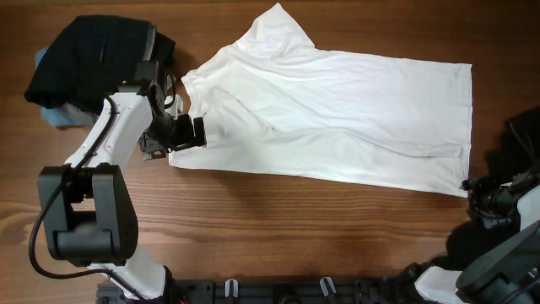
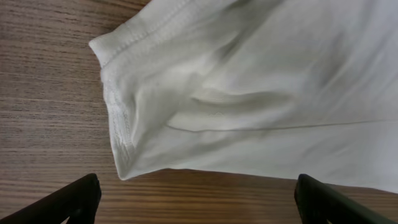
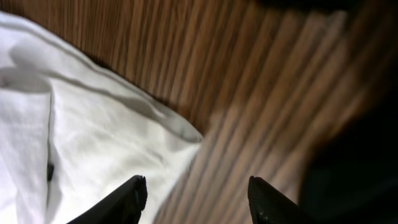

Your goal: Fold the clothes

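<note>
A white T-shirt (image 1: 337, 110) lies spread flat across the wooden table, collar end at the left, hem at the right. My left gripper (image 1: 187, 135) is open and empty just beside the shirt's left sleeve corner (image 2: 124, 155); its fingertips (image 2: 199, 202) frame bare wood below the cloth. My right gripper (image 1: 474, 196) is open and empty at the shirt's lower right hem corner (image 3: 180, 134); in the right wrist view its fingertips (image 3: 198, 200) straddle the cloth edge and wood.
A pile of black clothing (image 1: 93, 59) sits on a blue item (image 1: 59, 116) at the far left. Another dark garment (image 1: 527, 135) lies at the right edge. The wooden table (image 1: 278, 228) runs bare along the front.
</note>
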`<state>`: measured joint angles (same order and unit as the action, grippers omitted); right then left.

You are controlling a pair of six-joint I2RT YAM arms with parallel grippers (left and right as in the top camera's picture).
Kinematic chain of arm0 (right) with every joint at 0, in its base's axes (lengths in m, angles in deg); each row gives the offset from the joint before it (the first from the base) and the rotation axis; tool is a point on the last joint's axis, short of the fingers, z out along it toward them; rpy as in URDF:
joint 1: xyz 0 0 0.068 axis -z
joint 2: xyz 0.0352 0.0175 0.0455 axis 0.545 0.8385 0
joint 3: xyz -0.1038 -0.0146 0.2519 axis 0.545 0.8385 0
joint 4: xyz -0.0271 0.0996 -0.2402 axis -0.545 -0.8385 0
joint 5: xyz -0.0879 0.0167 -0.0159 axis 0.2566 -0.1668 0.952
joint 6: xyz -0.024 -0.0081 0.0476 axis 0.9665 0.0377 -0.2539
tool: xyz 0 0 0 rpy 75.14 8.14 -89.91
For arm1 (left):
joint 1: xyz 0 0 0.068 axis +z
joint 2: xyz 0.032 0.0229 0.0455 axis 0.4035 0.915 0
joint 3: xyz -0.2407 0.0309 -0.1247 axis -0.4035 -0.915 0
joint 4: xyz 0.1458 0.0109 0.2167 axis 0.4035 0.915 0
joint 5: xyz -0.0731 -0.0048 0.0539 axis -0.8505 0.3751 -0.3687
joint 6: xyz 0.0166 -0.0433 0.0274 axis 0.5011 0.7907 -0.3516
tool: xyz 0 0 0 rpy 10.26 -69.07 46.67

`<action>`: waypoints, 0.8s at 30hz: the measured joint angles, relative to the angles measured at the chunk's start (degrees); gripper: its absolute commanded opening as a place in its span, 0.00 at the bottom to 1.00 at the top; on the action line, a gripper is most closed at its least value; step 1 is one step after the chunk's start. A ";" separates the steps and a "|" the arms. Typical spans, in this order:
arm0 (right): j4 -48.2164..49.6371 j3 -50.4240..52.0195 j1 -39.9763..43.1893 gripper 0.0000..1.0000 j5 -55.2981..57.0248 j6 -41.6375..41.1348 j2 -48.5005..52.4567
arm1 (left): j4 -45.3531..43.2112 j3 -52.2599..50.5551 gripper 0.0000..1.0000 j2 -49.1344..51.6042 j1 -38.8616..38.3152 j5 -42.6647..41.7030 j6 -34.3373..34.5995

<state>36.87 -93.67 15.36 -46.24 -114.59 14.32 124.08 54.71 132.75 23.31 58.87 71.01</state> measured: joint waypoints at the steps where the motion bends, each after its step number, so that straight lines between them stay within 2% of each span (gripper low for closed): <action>1: 2.38 0.48 0.00 0.47 -0.57 -0.59 0.90 | -0.79 -0.74 1.00 0.00 0.48 -0.02 0.39; 4: 7.61 1.40 0.00 0.42 -2.95 -1.49 3.74 | -3.58 -3.52 1.00 0.00 1.64 0.00 1.46; 7: 8.55 1.40 0.00 0.18 -4.22 -1.68 4.68 | -6.32 -5.57 0.98 0.00 1.75 -0.02 1.73; 8: 8.79 1.44 0.00 0.07 -4.37 -1.90 4.98 | -7.89 -6.27 0.91 0.00 1.75 0.00 1.73; 9: 9.09 1.49 0.00 0.04 -4.42 -1.95 4.98 | -8.98 -6.73 0.85 0.00 1.75 -0.02 1.79; 10: 9.53 1.51 0.00 0.04 -4.46 -1.55 5.03 | -10.54 -7.52 0.69 0.00 1.75 0.00 1.84; 11: 9.62 1.51 0.00 0.04 -4.61 -1.38 5.03 | -11.47 -8.37 0.48 0.00 1.75 0.00 2.12; 12: 9.18 1.51 0.00 0.04 -4.63 -1.22 5.03 | -11.56 -9.31 0.13 0.00 1.75 0.00 2.32; 13: 7.87 1.38 0.00 0.04 -4.63 -1.22 5.03 | -11.52 -10.27 0.04 0.00 1.75 -0.02 2.58; 17: -4.35 -2.43 -0.02 0.04 -1.97 -0.98 3.54 | -7.82 -11.26 0.04 0.00 2.43 -0.39 2.95; 19: -11.63 -5.75 0.00 0.04 2.78 -0.98 -0.26 | -0.61 -10.86 0.04 -0.66 5.88 -0.11 4.90; 22: -14.88 -6.27 -0.02 0.04 5.07 -0.96 -4.04 | 5.29 -10.27 0.04 -4.13 11.41 0.00 6.05; 23: -15.41 -6.27 -0.02 0.13 5.57 -0.96 -4.42 | 6.10 -10.08 0.13 -5.95 12.85 -0.02 6.21; 24: -15.65 -6.27 -0.07 0.31 6.25 -0.96 -4.42 | 6.47 -9.99 0.30 -7.98 14.14 -0.09 6.23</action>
<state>21.22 -99.94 15.29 -39.99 -115.55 9.91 130.55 44.72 124.77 37.45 58.78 77.24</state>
